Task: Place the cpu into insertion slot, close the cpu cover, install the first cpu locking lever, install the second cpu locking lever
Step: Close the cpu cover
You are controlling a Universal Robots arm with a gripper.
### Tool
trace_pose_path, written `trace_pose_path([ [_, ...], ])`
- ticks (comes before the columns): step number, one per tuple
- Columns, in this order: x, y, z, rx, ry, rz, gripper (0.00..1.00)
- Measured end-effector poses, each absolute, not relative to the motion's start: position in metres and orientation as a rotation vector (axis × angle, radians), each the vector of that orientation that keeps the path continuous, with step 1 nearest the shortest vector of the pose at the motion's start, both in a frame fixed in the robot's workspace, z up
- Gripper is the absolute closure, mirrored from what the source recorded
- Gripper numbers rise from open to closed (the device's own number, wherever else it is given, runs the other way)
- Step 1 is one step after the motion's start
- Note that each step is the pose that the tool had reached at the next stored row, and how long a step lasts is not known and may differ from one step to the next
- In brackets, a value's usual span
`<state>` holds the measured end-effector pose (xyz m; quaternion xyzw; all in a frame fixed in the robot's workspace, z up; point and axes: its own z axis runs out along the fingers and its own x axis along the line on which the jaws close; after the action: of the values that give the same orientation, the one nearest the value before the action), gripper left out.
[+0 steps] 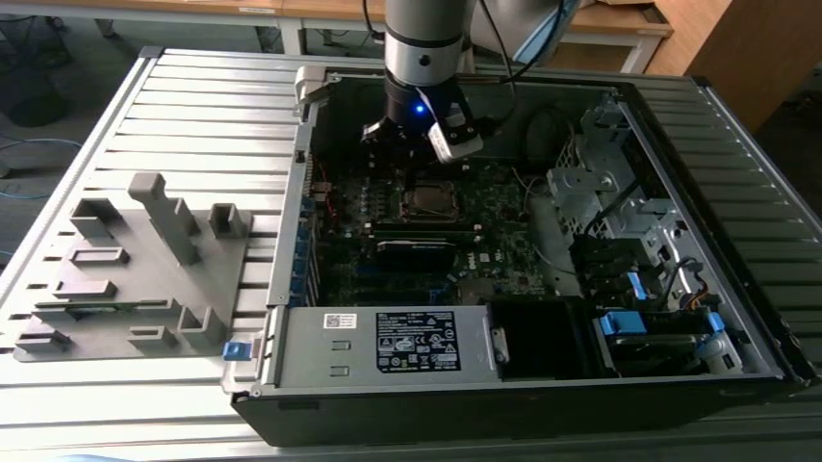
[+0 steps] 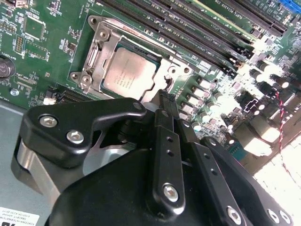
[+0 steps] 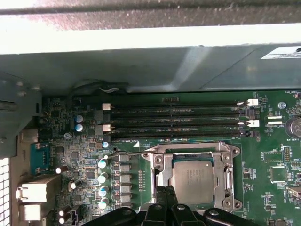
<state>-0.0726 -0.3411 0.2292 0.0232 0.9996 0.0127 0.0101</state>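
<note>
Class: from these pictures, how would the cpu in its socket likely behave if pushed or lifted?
The cpu looks flat with a smooth metal top: probably rigid, slippery, won't roll. The cpu cover frames it, so pushes likely won't shift it.

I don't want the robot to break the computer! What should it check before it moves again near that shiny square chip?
1. The cpu lies flat in the insertion slot: ok.
2. The cpu cover is down around the chip: ok.
3. The thin wire locking lever is hooked down: cannot tell.
4. The gripper is shut with nothing seen in it: ok.
5. The gripper's tip sits at the socket's edge, not over the chip's middle: ok.
</note>
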Motion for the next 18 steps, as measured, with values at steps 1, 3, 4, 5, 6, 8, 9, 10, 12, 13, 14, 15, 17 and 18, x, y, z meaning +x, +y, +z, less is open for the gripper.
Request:
trace_pose_path([
  [1,-0.0724,-0.3411,0.2292,0.073,3.120,0.040,0.89],
  [3,-0.0722,-0.3411,0.2291,0.073,3.120,0.040,0.89],
  [4,-0.0721,-0.3410,0.2291,0.073,3.120,0.040,0.89],
  [5,-0.0721,-0.3411,0.2292,0.072,3.120,0.040,0.89],
  [6,-0.0721,-0.3411,0.2292,0.072,3.120,0.040,0.89],
  [8,-0.0713,-0.3411,0.2292,0.072,3.120,0.040,0.89],
  [9,-0.0713,-0.3411,0.2292,0.072,3.120,0.040,0.89],
  [10,-0.0713,-0.3411,0.2292,0.072,3.120,0.040,0.89],
  [12,-0.0713,-0.3411,0.2292,0.072,3.120,0.040,0.89],
  [13,-0.0713,-0.3411,0.2292,0.072,3.120,0.040,0.89],
  [14,-0.0712,-0.3411,0.2291,0.072,3.120,0.040,0.89],
  [15,-0.0713,-0.3411,0.2291,0.072,3.120,0.040,0.89],
  [17,-0.0723,-0.3410,0.2291,0.072,3.120,0.040,0.89],
  [18,-0.0732,-0.3411,0.2291,0.072,3.120,0.040,0.89],
])
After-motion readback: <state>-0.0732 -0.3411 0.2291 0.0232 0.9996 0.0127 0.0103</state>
